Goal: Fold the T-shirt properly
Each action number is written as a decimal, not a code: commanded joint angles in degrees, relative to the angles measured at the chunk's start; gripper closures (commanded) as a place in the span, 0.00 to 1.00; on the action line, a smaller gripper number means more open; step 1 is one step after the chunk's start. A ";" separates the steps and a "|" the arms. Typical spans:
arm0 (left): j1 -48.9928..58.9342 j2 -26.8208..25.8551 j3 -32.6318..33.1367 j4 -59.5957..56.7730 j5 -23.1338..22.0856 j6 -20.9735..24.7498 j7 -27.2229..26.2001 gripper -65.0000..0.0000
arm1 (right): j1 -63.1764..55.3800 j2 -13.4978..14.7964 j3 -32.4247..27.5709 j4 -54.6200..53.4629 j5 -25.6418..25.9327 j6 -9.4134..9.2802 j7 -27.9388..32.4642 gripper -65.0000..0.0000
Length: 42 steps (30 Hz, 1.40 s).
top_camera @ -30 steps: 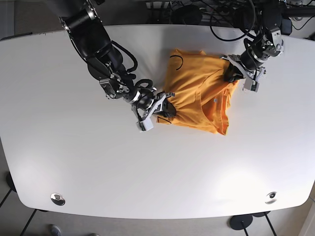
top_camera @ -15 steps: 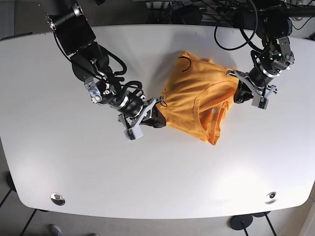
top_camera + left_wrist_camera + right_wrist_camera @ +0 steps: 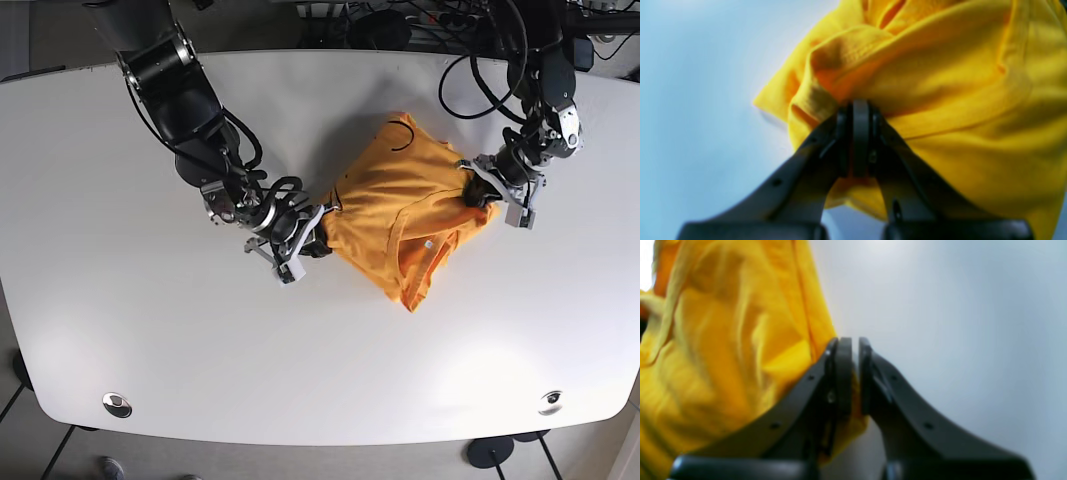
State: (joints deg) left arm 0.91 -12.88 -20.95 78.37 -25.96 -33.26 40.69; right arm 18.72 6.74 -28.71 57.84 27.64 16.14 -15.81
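Observation:
The orange-yellow T-shirt point(image 3: 400, 205) is bunched and stretched between both grippers above the white table point(image 3: 120, 320), its lower part sagging toward the front. My left gripper point(image 3: 480, 190), on the base view's right, is shut on the shirt's right edge; the left wrist view shows its jaws pinched on a fold point(image 3: 857, 110) of yellow cloth point(image 3: 940, 83). My right gripper point(image 3: 318, 235), on the base view's left, is shut on the shirt's left edge; the right wrist view shows cloth point(image 3: 723, 340) clamped between its jaws point(image 3: 853, 350).
Dark cables point(image 3: 470, 50) hang at the table's back edge near the left arm. Two round metal fittings point(image 3: 117, 404) point(image 3: 550, 400) sit near the front corners. A caster base point(image 3: 490, 452) shows under the front edge.
Both grippers kept hold of the shirt. The right gripper moved right and slightly down, the left gripper moved left, so the shirt is more bunched and its lower tip has shifted.

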 commanded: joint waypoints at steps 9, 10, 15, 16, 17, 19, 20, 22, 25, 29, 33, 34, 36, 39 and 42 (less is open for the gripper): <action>-23.54 -1.75 3.94 -17.75 5.78 -0.20 -3.19 0.99 | -14.98 4.29 0.27 20.53 -0.08 -0.27 -0.14 0.96; -23.72 -1.75 4.29 -16.96 5.78 -0.20 -2.93 0.99 | -15.86 4.29 0.27 21.67 -0.08 -0.27 -0.14 0.96; -19.32 -1.75 4.20 0.53 5.52 -0.20 3.84 0.99 | -17.97 5.17 0.27 28.79 0.36 -2.91 -0.23 0.96; -17.13 -1.75 4.20 4.84 5.52 -0.20 4.54 0.99 | -17.97 5.35 0.18 30.29 0.36 -4.23 -0.23 0.96; -15.10 -1.49 4.20 8.45 5.52 -0.20 4.63 0.99 | -17.97 5.43 0.01 31.34 0.36 -5.11 -0.32 0.96; -10.18 -0.87 4.55 14.86 5.52 -0.20 4.72 0.99 | -17.80 4.91 0.01 32.84 0.36 -5.37 -1.99 0.96; -7.81 0.36 4.55 17.50 5.52 -0.20 4.72 0.99 | -17.18 4.20 -0.08 33.72 0.36 -5.37 -3.48 0.96; -3.41 2.20 4.55 21.98 5.52 -0.20 4.72 0.99 | -15.86 2.09 -0.08 34.07 0.27 -5.11 -6.12 0.96; 2.04 4.14 4.55 24.36 5.52 -0.20 4.72 0.99 | -15.69 -0.90 -0.26 33.89 -0.17 -5.02 -8.05 0.96; 4.59 3.96 4.29 16.62 5.52 -0.20 3.75 1.00 | -14.54 -2.48 -0.17 24.66 -0.17 -4.93 -7.53 0.96; 4.24 1.24 4.38 8.45 5.52 -0.20 -3.10 1.00 | -14.90 0.69 -0.08 19.30 0.27 -4.93 -2.08 0.96; 3.53 1.06 4.47 8.01 5.52 -0.20 -3.28 1.00 | -15.07 1.65 -0.08 19.30 0.36 -4.93 -1.37 0.96; 3.36 1.06 4.47 8.71 5.52 -0.20 -2.75 1.00 | -15.86 2.18 0.18 20.09 0.36 -4.93 -1.37 0.96; 3.18 1.41 4.47 17.06 5.43 -0.20 1.47 0.99 | -16.65 3.94 0.18 27.30 0.45 -5.37 -1.46 0.96; 2.57 4.40 4.55 25.06 5.87 0.24 3.05 0.97 | -18.06 4.64 0.27 34.51 0.45 -5.46 -4.89 0.96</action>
State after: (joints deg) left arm 3.29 -7.62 -16.45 102.96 -19.29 -32.91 44.16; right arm 0.01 11.35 -28.58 91.92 27.35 10.48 -22.63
